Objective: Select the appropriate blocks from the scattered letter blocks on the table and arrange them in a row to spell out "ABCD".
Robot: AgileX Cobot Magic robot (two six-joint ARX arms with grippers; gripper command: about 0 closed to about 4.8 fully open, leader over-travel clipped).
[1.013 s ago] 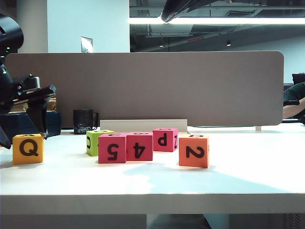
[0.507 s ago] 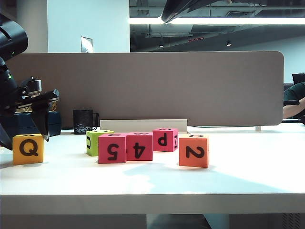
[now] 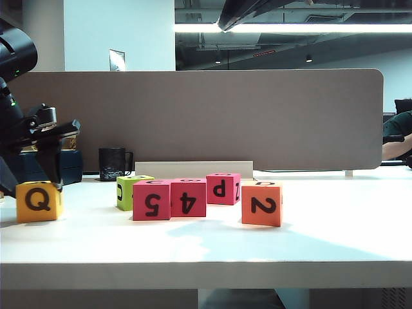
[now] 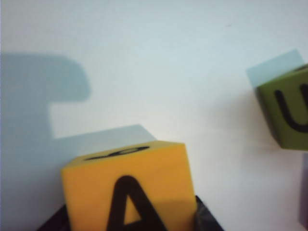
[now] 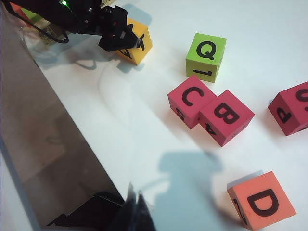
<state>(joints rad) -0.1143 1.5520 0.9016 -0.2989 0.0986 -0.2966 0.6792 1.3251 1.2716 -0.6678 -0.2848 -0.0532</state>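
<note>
The yellow-orange cube [image 3: 38, 201] was found at the far left of the table [image 3: 322, 238], well apart from the other letter blocks. As an equal-sided block it had no long axis. It was set square to the table edge, with an upright black Q turned to the exterior view and an A [image 4: 127, 204] shown to the left wrist camera. The left gripper [image 3: 32, 183] was placed down over it. In the left wrist view dark pads [image 4: 204, 219] were seen lying against both sides of the cube, so the jaws were taken as closed on it.

The right gripper [image 5: 134, 214] was shown only as a dark tip at the edge of its own view, above bare table. Whether its jaws were apart or together could not be told.

The remaining blocks were gathered near the table's middle:
- The lime green cube [image 5: 206, 57] was topped with Q and marked 1 on one side.
- The pink-red cube with C [image 5: 190, 101] was set touching the pink-red cube with B [image 5: 226, 117]. In the exterior view 5 and 4 were read upside down on their fronts.
- The pink-red cube with P [image 3: 223, 188] was placed just behind them, its P inverted.
- The orange cube [image 5: 260, 202] was topped with D, with an inverted 2 in front.

All blocks were seen to be matte, with sharp edges and bold black print. A black mug [image 3: 112, 164] was stood before a grey partition [image 3: 193, 119].
</note>
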